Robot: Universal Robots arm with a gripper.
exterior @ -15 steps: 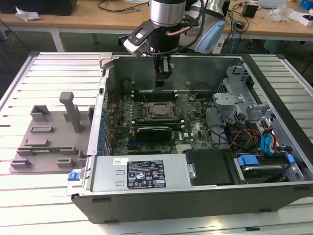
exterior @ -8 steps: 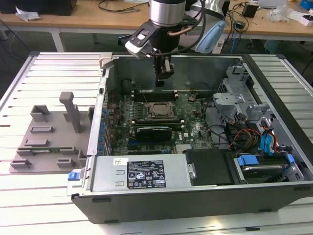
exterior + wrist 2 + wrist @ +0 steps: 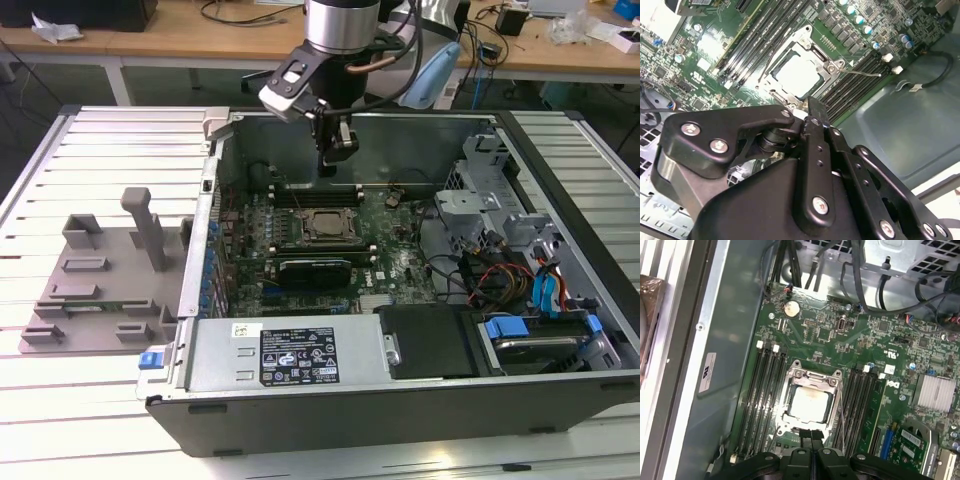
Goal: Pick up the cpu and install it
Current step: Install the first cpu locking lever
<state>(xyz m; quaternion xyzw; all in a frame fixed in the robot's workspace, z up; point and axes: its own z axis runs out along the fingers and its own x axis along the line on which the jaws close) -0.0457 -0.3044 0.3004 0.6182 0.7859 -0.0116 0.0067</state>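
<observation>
Gripper [image 3: 338,150] check: black, angular, bolted link plates; fingertips [image 3: 805,434] pressed flat together, nothing clamped between. Hangs inside the open computer case [image 3: 300,400], above the green board [image 3: 840,335].

Cpu [image 3: 808,405] — small flat square, dull silvery top with a faint smudge, pale rim. Sits level inside a bright stamped metal frame [image 3: 812,374] on the board. Flanked on both sides by rows of long black memory slots [image 3: 762,390], white clips at the ends. Not touching the fingertips — gap plain in the exterior view.

Elsewhere: finned silver heatsink [image 3: 935,392] and round coin battery [image 3: 792,308] on the board; grey moulded plastic tray [image 3: 100,290] on the white slatted table [image 3: 60,400], beside the case at the exterior view's left.
</observation>
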